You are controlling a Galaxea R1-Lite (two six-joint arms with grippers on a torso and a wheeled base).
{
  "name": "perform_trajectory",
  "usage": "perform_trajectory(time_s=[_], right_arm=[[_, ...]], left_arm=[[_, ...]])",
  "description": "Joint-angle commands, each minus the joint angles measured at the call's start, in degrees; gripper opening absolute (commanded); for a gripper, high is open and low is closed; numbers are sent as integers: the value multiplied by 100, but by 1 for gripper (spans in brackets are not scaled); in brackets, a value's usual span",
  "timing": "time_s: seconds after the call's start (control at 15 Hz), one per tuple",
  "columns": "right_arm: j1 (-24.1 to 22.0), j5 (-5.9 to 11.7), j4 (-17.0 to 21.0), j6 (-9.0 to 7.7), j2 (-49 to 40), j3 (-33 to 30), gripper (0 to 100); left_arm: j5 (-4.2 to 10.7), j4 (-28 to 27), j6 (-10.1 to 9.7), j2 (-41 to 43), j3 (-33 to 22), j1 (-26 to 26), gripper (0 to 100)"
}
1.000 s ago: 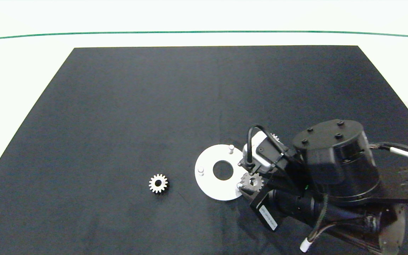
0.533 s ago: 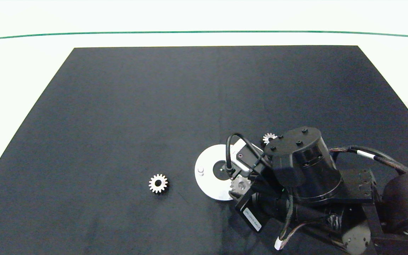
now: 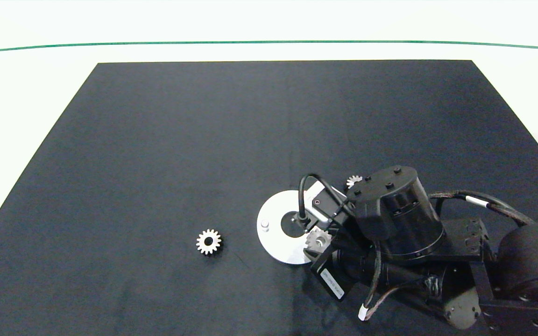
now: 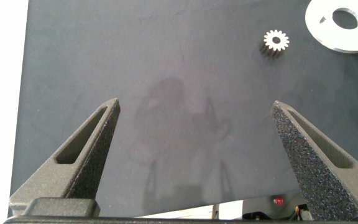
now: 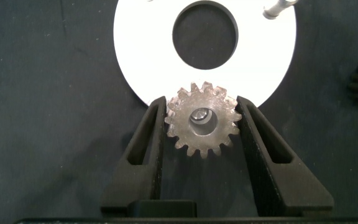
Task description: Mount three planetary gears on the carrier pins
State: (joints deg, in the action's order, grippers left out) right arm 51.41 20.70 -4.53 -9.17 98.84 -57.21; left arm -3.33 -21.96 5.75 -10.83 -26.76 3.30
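Black mat covers the desk, white margin around it. Right end effector pinches a gear flat between its two fingers, over the near-right edge of the white disc. A pin tip shows through the gear's bore; can't tell if it's fully seated. Two other pins: one bare on the disc's left side, one near the rim, also bare. Second gear lies flat on the mat, left of the disc and apart from it. Third gear sits behind the right arm, partly hidden. Left end effector spread wide, empty, over bare mat, well left of the disc.
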Motion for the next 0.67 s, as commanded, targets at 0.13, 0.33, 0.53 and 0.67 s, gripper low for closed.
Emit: perform_trajectory(time_s=[0.13, 0.33, 0.53, 0.67], right_arm=[[-34, 13, -4, 3, 12, -9, 16], [-26, 13, -12, 3, 56, -9, 16], [-34, 13, -21, 11, 91, -9, 16], [-34, 13, -21, 11, 91, -9, 100]], left_arm=[[-1, -11, -4, 1, -58, 4, 100], [-1, -11, -4, 1, -93, 4, 100], [-1, -11, -4, 10, -93, 4, 100], [-1, -11, -4, 1, -119, 4, 100]])
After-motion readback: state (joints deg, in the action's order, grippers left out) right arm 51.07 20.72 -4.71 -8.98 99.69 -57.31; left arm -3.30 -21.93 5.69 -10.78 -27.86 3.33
